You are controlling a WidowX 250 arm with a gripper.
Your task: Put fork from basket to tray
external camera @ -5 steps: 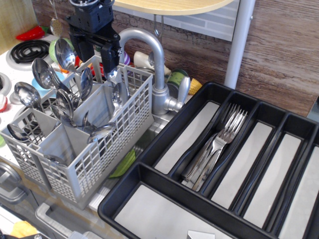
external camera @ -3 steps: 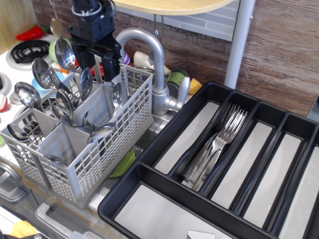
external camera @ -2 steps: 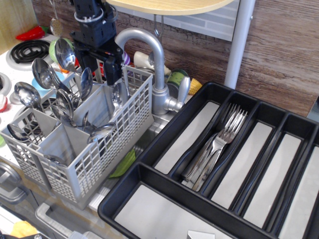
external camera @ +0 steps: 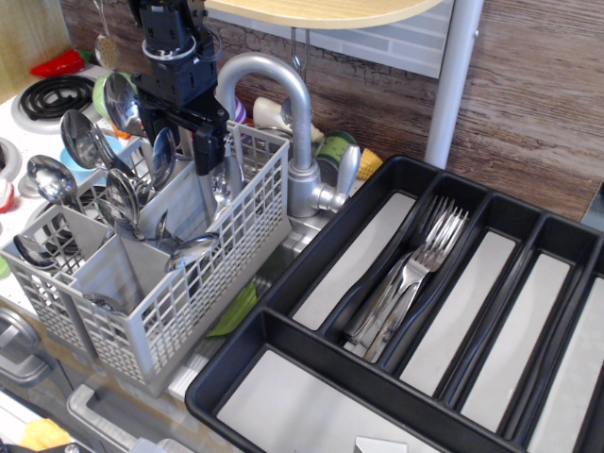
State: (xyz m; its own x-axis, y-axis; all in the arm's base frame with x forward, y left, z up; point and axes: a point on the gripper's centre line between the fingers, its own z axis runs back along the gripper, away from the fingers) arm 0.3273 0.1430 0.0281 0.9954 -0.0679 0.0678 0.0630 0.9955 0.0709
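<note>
The light grey mesh basket [external camera: 189,302] stands at the left, full of upright silver spoons [external camera: 90,142]. My black gripper [external camera: 184,142] hangs over the basket's back right compartment, its fingers [external camera: 209,146] apart and dipping to the rim. A slender silver piece [external camera: 220,184] stands in that compartment just under the right finger; I cannot tell whether it is the fork. Nothing is held. The black tray [external camera: 283,321] lies at the right, with several silver forks [external camera: 415,269] in its second long compartment.
A chrome faucet [external camera: 297,123] arches right behind the basket, close to the gripper's right side. A white pole [external camera: 451,85] stands behind the tray. Stove coil [external camera: 52,94] and toy food lie at the far left. A wooden shelf [external camera: 321,9] hangs overhead.
The gripper has come down and slightly right toward the basket's back compartment, its fingers now at the rim. Basket, spoons and tray have not moved.
</note>
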